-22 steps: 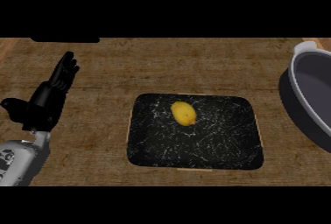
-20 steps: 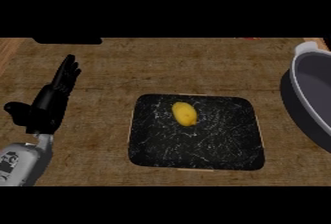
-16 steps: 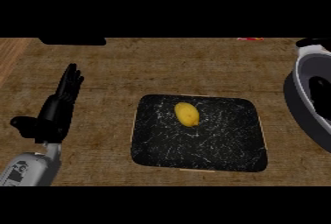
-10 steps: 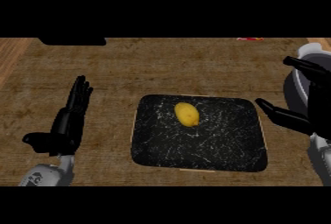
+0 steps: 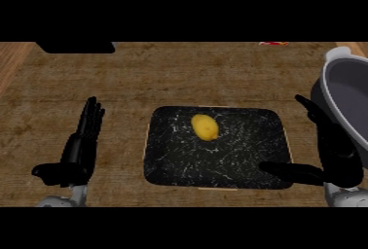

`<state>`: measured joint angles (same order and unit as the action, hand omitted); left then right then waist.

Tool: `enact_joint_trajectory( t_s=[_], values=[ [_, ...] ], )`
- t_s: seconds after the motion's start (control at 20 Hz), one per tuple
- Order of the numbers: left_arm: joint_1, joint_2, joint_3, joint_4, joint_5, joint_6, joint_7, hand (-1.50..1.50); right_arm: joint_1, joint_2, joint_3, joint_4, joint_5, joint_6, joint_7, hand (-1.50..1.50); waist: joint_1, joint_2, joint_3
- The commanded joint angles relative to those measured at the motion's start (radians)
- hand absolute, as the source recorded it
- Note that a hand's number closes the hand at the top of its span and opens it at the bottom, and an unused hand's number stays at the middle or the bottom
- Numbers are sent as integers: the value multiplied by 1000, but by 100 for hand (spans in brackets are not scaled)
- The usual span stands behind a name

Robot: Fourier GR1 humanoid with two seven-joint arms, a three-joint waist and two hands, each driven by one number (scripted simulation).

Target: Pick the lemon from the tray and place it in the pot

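Lemon: the lemon [image 5: 205,127] is being carried by the tray, in the upper middle of it. It is being shown as a smooth, matte yellow oval, its long axis tilted a little. It is being touched by neither hand.

Tray: the tray [image 5: 241,158] is being shown as a flat rectangle, wider than deep, with rounded corners. Its black surface is veined with fine white lines like marble, and a thin pale edge is showing along its left and lower sides.

Pot: the pot [image 5: 343,97] is being cut off by the view's right edge. It has a smooth grey rounded wall with a paler rim, and it is standing to the right of the tray, apart from the lemon.

Left hand: the black left hand [image 5: 79,151] is being held left of the tray, clear of it. Its fingers are straight and pressed together, pointing away, its thumb is being spread out to the left, and nothing is being held.

Right hand: the black right hand [image 5: 336,153] is being held between the tray and the pot, fingers straight and close together. Its thumb is being stretched leftward over the tray's lower right corner; contact cannot be told. Nothing is being held.

Worktop: the worktop [image 5: 179,73] is being shown as brown, with a coarse, streaky wood grain.

Dark shape: a flat black shape [image 5: 75,47] is lying at the far left; what it is cannot be told.
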<state>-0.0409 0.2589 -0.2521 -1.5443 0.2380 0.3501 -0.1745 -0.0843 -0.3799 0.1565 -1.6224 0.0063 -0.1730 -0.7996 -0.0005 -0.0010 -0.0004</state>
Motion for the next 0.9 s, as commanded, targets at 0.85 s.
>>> enact_joint_trajectory(
  t_s=[0.85],
  values=[
    [79,5,46,-110,-25,-35,38,0,-147,27,340,-104,620,197,876,-150,9,0,0]
  ],
)
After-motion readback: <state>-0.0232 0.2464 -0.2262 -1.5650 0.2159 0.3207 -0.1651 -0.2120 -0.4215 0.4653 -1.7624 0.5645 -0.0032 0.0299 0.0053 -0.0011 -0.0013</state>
